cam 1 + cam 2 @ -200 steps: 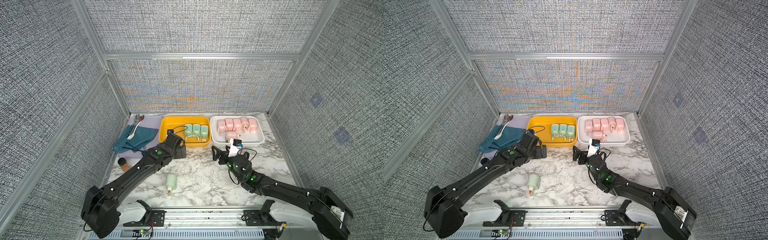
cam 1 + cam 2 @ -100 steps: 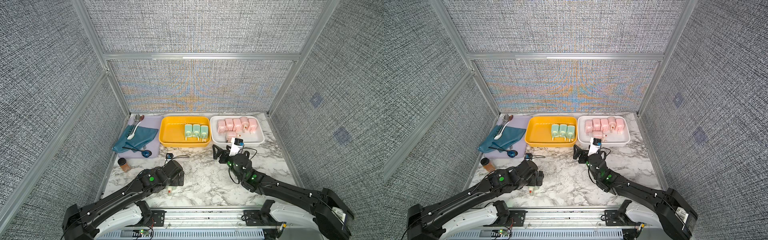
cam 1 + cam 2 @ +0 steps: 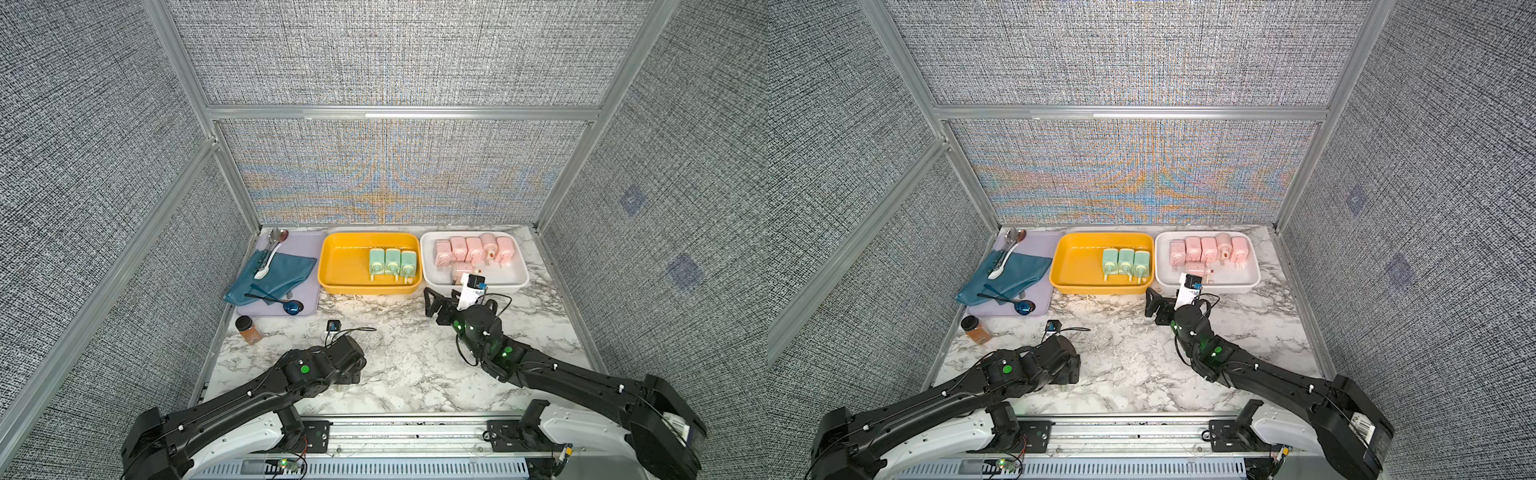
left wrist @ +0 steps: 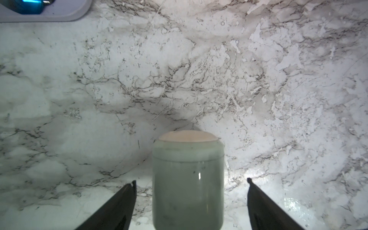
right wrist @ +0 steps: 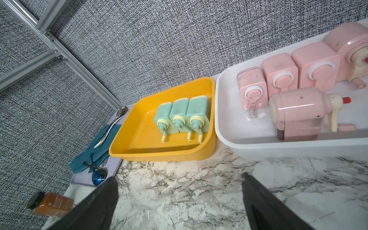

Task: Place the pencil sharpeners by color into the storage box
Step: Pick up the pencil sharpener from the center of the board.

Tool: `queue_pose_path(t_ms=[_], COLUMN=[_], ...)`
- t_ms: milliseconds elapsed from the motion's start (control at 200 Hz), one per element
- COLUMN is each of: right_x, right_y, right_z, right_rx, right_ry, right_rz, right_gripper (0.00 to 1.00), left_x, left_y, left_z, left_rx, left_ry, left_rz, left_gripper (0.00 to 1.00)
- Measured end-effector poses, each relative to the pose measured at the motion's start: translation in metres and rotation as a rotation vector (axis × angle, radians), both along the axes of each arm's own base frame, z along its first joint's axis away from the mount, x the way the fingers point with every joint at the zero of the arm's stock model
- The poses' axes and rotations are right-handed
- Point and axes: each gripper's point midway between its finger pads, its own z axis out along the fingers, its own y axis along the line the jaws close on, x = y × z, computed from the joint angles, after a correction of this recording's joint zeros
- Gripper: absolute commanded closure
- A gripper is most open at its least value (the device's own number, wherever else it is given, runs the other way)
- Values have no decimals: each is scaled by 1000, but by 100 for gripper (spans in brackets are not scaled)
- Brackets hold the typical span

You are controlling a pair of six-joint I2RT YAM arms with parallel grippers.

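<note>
Green pencil sharpener (image 4: 188, 179) lies on the marble table (image 4: 278, 79) inside the left gripper (image 4: 191, 180), whose jaws stand clear on both sides. Its long axis runs along them, cream end pointing away toward the purple mat (image 4: 49, 18). The right gripper (image 5: 178, 176) gapes wide before the white tray (image 5: 225, 127).

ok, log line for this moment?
left gripper open astride loose green sharpener on table | right gripper open, empty | yellow tray: three green | white tray: six pink
</note>
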Motion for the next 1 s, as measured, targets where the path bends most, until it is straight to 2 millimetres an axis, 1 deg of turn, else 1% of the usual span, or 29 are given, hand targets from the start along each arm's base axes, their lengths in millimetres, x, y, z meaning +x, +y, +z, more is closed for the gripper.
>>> queue_pose_path(t_ms=[95, 190, 220, 480, 525, 565, 615, 691, 786, 1001], right_x=[0, -2, -2, -3, -3, -3, -3, -3, -3, -3], right_y=[-1, -1, 0, -2, -2, -2, -2, -2, -2, -2], right_z=[-1, -1, 0, 1, 1, 0, 0, 0, -1, -1], right_rx=[0, -2, -1, 5, 4, 4, 3, 2, 1, 0], right_ry=[4, 6, 6, 4, 5, 5, 6, 6, 7, 8], right_rz=[-1, 1, 2, 0, 0, 0, 0, 1, 1, 1], right_gripper=[1, 1, 1, 1, 1, 1, 1, 1, 1, 1], left_x=[3, 6, 7, 7, 7, 7, 6, 6, 5, 6], left_y=[-4, -7, -6, -3, -3, -3, -2, -2, -1, 0], left_z=[-1, -3, -3, -8, -8, -8, -9, -11, -13, -14], left_rx=[24, 49, 59, 104, 106, 108, 113, 119, 126, 133], left_ry=[5, 9, 10, 25, 26, 28, 31, 36, 40, 41], left_rz=[-13, -20, -20, -21, -21, -21, -21, -19, -22, -21], left_gripper=[15, 26, 27, 29, 27, 23, 22, 30, 32, 52])
